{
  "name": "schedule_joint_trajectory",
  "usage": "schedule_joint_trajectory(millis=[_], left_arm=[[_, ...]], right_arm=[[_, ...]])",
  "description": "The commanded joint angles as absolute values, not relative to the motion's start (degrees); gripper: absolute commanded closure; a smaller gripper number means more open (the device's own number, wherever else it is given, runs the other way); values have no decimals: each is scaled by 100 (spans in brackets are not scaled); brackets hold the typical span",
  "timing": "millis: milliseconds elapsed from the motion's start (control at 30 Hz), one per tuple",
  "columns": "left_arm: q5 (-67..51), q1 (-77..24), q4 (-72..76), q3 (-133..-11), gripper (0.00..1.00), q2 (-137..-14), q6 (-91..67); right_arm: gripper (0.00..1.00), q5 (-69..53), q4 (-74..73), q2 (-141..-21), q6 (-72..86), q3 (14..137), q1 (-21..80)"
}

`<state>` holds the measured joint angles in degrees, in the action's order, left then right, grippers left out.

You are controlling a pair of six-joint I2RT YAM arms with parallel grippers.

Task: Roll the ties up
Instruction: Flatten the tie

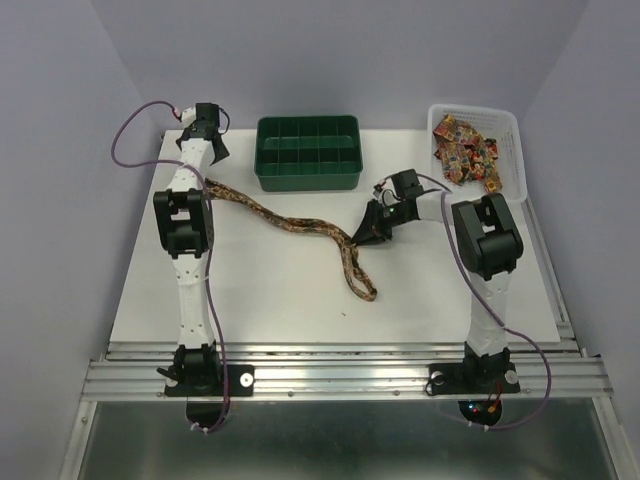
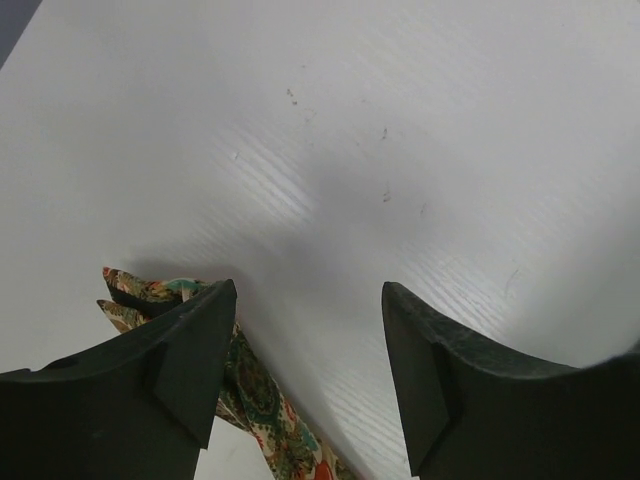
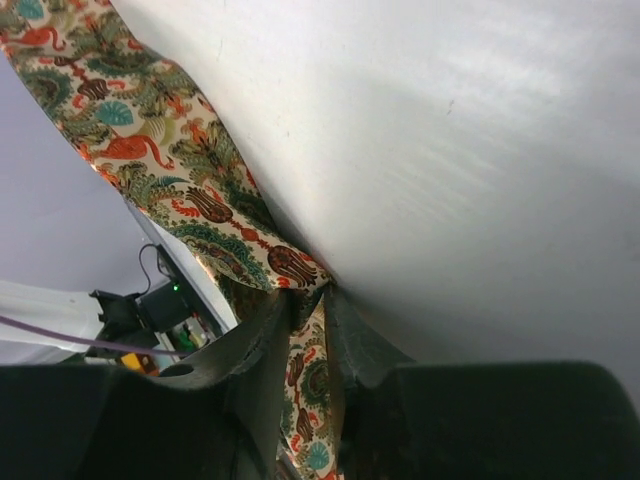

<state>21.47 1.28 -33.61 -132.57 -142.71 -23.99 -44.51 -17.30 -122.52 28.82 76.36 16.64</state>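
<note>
My right gripper [image 3: 308, 305] stands narrow with the tie [image 3: 170, 150] between its 2 fingers; I can't tell if it pinches. My left gripper [image 2: 308, 300] gapes wide above the table [image 2: 420, 120].

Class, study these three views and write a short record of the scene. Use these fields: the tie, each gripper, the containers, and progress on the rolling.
Tie: one patterned tie lies unrolled, running diagonally across the white table.
Left gripper: the left gripper is open and holds nothing. One end of the tie lies beside one of its fingers.
Right gripper: the right gripper is nearly closed, with the tie between its fingers partway along it.
Containers: a green tray at the back, and a white basket at the back right holding patterned fabric.
Progress: no roll started.
</note>
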Motion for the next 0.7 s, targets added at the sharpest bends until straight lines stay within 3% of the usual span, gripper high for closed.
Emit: schedule_joint_trajectory(millis=[0, 200, 233, 267, 433, 567, 667], left_arm=[[1943, 105, -3067, -13017, 28, -13370, -2382], [2013, 105, -2682, -11789, 26, -11727, -2531], [2013, 105, -2515, -11543, 26, -11464, -2575], [1969, 97, -2409, -10983, 25, -11183, -2601], [1620, 88, -1533, -8890, 21, -9275, -2865], [1188, 70, -846, -6678, 19, -7870, -3259], [1063, 27, -615, -5665, 19, -7210, -3400]], right_arm=[[71, -3200, -2013, -12446, 2716, 7849, 1485], [57, -3278, -2328, -11594, 1918, 8121, 1485], [36, -3235, -2338, -11445, 1829, 8138, 1477], [2, -3182, -2347, -11252, 1715, 8147, 1485], [0, -2490, -2153, -9822, 1258, 7507, 1818], [0, -499, -2180, -8924, 1318, 6699, 2783], [0, 724, -2206, -8318, 1713, 5900, 3311]])
